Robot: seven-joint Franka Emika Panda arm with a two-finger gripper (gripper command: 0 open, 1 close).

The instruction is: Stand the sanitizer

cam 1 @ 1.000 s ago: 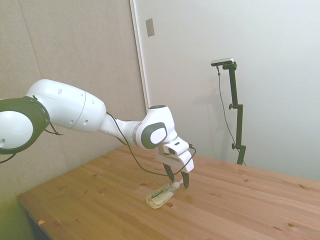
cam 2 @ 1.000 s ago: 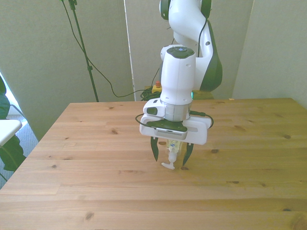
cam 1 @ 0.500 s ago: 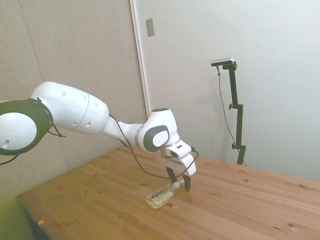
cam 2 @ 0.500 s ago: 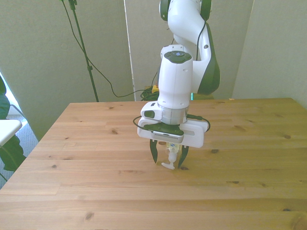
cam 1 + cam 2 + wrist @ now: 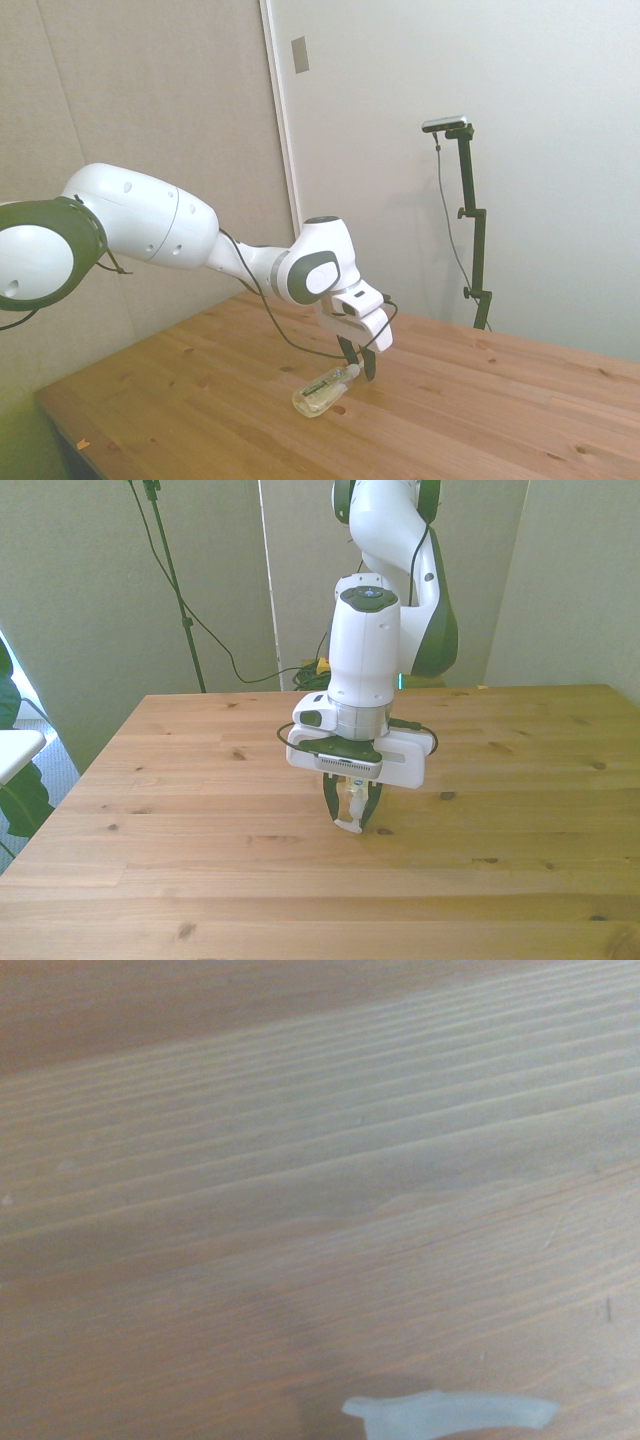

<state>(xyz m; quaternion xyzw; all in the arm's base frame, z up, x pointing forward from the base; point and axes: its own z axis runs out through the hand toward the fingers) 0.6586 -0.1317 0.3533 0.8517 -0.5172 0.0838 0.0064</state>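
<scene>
Here, from the side: sanitizer (image 5: 322, 392) lying flat on the counter (image 5: 480, 420), yellowish body toward 8 o'clock, white pump top toward 2 o'clock. End effector (image 5: 357, 362) down over the pump end, dark fingers (image 5: 369, 365) drawn close either side of the neck, seemingly pinching it. White arm (image 5: 150, 225) stretching in from 9 o'clock, black cable looping beneath the wrist. Pale wall and a door frame behind.

Next, from the front: end effector (image 5: 349, 810) pointing straight down near the counter's (image 5: 150, 810) middle, fingers (image 5: 331, 800) narrowed to a slim gap with the sanitizer's (image 5: 349, 802) white pump top clamped between them. Pump spout poking out just below the tips, at or just above the wood; cannot tell whether touching. Bottle body mostly hidden behind the fingers and wrist. Small dark knot in the wood at 3 o'clock of the fingers, near but apart. Green leaves (image 5: 20, 790) at the front view's left edge.

Lastly, from the wrist: blurred wood grain of the counter (image 5: 300, 1160) filling the frame, with a pale sliver of the sanitizer's (image 5: 450, 1412) pump spout against it.
</scene>
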